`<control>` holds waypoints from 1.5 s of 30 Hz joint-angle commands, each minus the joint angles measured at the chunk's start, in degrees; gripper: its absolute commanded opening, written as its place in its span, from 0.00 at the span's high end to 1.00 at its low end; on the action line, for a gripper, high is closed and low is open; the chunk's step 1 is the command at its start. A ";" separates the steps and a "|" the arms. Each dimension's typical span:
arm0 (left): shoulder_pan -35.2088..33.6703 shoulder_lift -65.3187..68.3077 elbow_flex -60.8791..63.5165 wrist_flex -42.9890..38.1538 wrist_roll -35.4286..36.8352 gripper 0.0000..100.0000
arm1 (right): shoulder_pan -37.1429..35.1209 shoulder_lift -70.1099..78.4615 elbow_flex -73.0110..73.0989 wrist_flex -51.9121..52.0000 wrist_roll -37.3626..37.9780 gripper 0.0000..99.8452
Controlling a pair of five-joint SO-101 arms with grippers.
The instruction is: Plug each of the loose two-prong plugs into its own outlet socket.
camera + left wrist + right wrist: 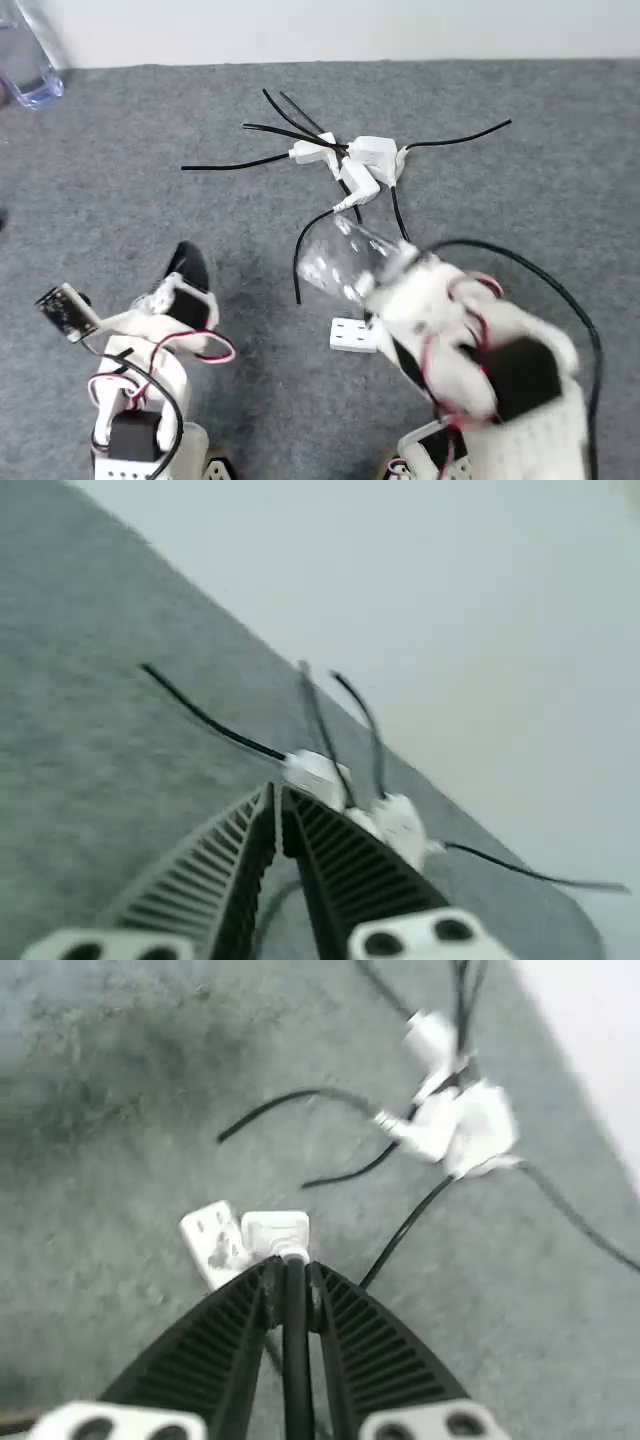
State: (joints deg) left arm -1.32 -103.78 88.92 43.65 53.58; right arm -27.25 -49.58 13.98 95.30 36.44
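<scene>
The two-prong plug [275,1232] lay straight ahead of the right gripper [290,1272] — closed on its cord [293,1330] just behind it — held well above the outlet socket [212,1243], apparently not yet seated; the left gripper [279,798], shut and empty, sat well apart.

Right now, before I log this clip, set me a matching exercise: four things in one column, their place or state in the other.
Things:
1. left tool
2. right tool
3. outlet block
4. plug cluster

Place or state:
A. shut on a white plug
B. bunched together, beyond the outlet block
C. shut, holding nothing
D. lying flat well below the held plug

Pairs: 1-C; 2-A; 3-D; 4-B
</scene>
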 commanded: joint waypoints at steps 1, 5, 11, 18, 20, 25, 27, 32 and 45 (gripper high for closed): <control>-6.07 -0.62 0.84 1.93 0.09 0.99 | 0.31 5.41 -3.16 0.75 2.46 0.99; -11.25 -0.62 2.07 5.98 -3.69 0.99 | 0.31 10.95 -2.81 0.57 5.89 0.99; -21.10 -0.62 3.38 10.99 -9.93 0.99 | 0.31 17.19 -2.81 0.66 13.10 0.99; -28.84 -0.44 7.52 17.32 -27.08 0.99 | 0.48 24.04 -2.81 0.13 19.25 0.99; -28.84 -0.44 7.52 19.87 -31.38 0.99 | 0.48 25.19 -3.16 0.04 19.69 0.99; -28.84 -0.44 7.52 21.27 -33.93 0.99 | 2.95 25.54 -3.16 0.75 20.92 0.99; -28.84 -0.44 7.52 21.27 -34.02 0.99 | 6.02 25.54 -3.16 0.75 22.51 0.99; -28.84 -0.44 7.52 21.19 -34.02 0.99 | 16.92 26.15 -2.90 -0.04 27.87 0.99; -28.75 -0.44 7.52 21.27 -34.02 0.99 | 42.15 26.24 24.44 -29.67 43.60 0.99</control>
State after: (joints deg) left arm -29.80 -103.69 96.66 64.66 20.00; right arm 10.37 -23.38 37.01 70.68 77.76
